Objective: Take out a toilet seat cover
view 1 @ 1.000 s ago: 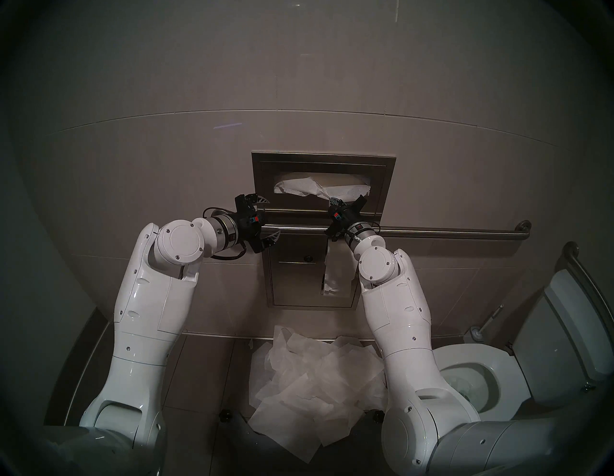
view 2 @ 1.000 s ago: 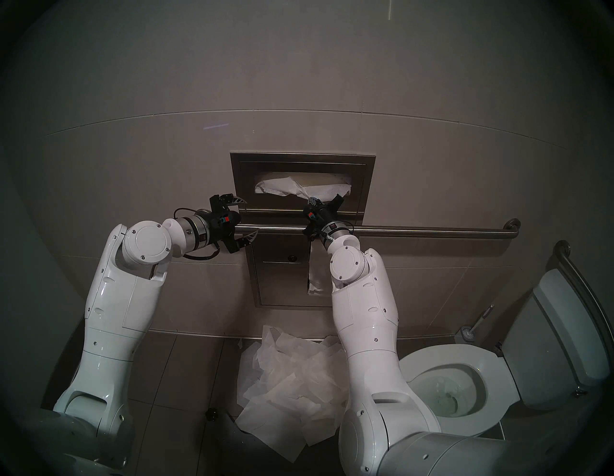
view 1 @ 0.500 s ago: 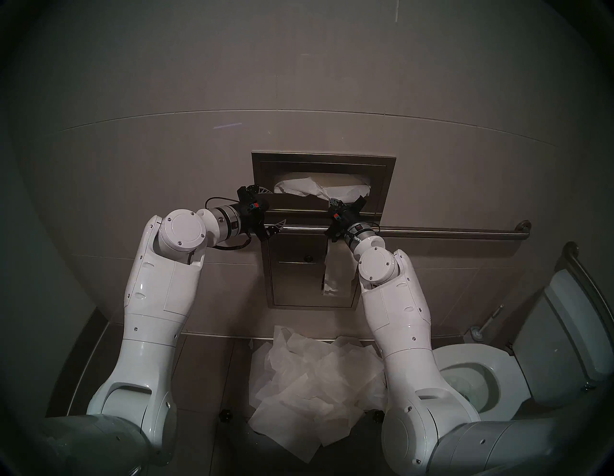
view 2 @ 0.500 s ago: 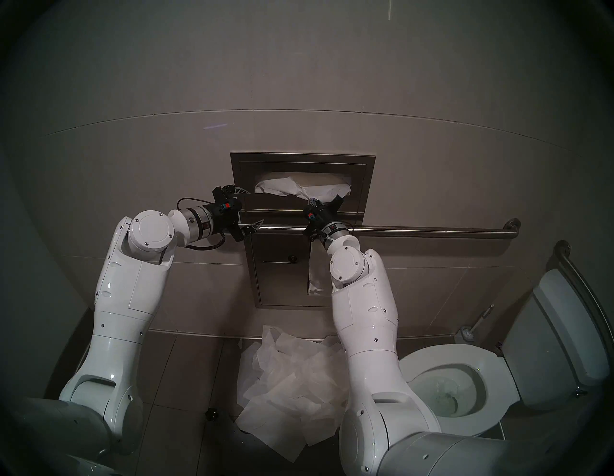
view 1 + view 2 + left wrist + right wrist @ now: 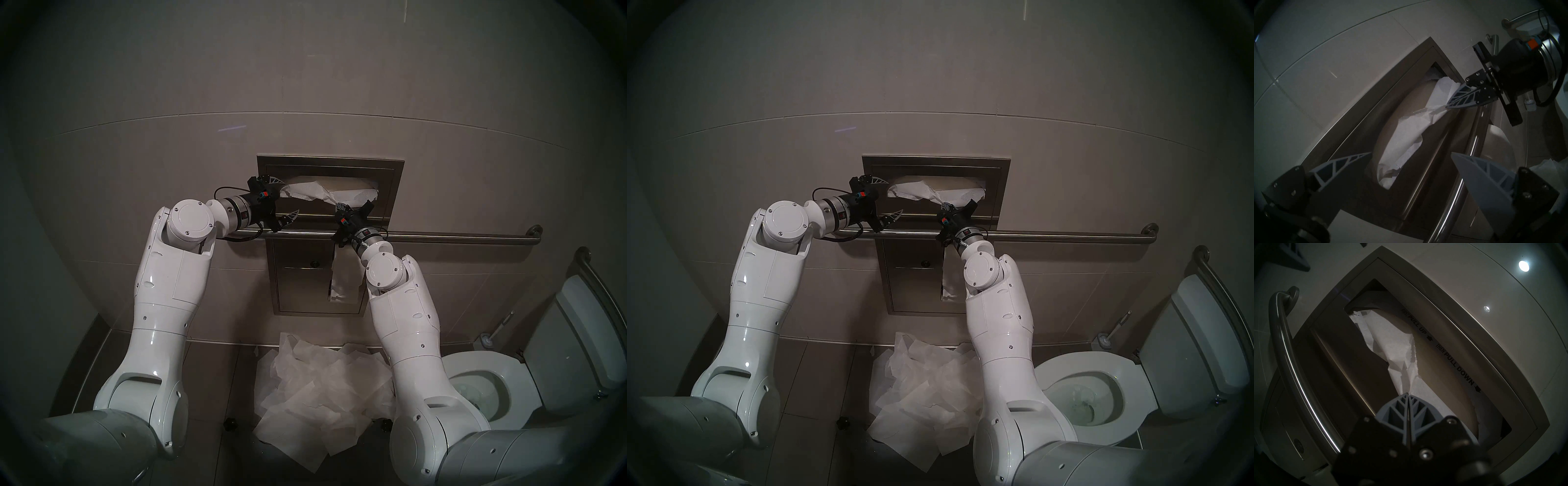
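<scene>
We are partway through the extraction: the toilet seat cover [image 5: 325, 193] sits crumpled in the dispenser's [image 5: 330, 163] upper slot, just above the middle of the head view, only its lower edge drawn out over the slot's lip. Our right gripper [image 5: 1408, 395] is closed on that edge; in the right wrist view, bottom centre, the two ribbed fingers meet with the paper running in between them. In the left wrist view the same pinch shows at upper right, the sheet stretching from it down toward the slot's other end.

Our left gripper [image 5: 283, 198] stands wide open at the slot's left end in the head view, one finger above the paper's left corner and one below, near the grab bar [image 5: 441, 234]. We cannot say it touches the sheet; in its own wrist view the fingers [image 5: 1342, 161] frame the paper with space around it.

The next move, as we judge it, calls for bringing the open jaws in around the free left corner and closing there, so that both ends are held. The print beside the slot reads pull up, then pull down, so an even two-handed draw seems wise; the tissue looks thin and might tear under a one-sided tug.
</scene>
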Robot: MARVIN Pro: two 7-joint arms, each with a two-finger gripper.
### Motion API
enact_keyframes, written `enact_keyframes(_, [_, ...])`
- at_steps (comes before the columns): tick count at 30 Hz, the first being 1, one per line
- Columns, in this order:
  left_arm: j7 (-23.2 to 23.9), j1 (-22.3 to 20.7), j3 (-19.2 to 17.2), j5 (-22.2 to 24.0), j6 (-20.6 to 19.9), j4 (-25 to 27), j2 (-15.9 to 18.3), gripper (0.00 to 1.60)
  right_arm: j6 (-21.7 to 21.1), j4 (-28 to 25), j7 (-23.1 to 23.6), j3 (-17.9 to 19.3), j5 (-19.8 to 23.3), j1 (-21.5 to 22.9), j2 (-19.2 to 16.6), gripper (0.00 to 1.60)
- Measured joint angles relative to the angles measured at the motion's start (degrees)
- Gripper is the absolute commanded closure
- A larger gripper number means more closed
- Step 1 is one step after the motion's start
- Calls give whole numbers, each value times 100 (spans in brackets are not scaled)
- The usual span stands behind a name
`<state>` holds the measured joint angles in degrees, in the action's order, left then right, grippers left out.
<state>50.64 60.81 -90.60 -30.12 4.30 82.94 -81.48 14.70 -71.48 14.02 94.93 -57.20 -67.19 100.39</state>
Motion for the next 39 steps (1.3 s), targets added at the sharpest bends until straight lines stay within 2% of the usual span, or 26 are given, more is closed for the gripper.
enact_keyframes(10, [86,-364,-12,-4,213,-636,133,0,1,0,0,-1,4,0,-1,160])
enact_keyframes(18, [78,-616,18,-14,362,-831,205,0,1,17,2,-1,8,0,-2,160])
enact_keyframes(31, [99,-1049,564,-183,638,-1307,60,0,1,44,4,-1,15,-1,-4,160])
enact_keyframes(39, [127,-1260,753,-409,798,-1677,26,0,1,56,5,-1,18,0,-5,160])
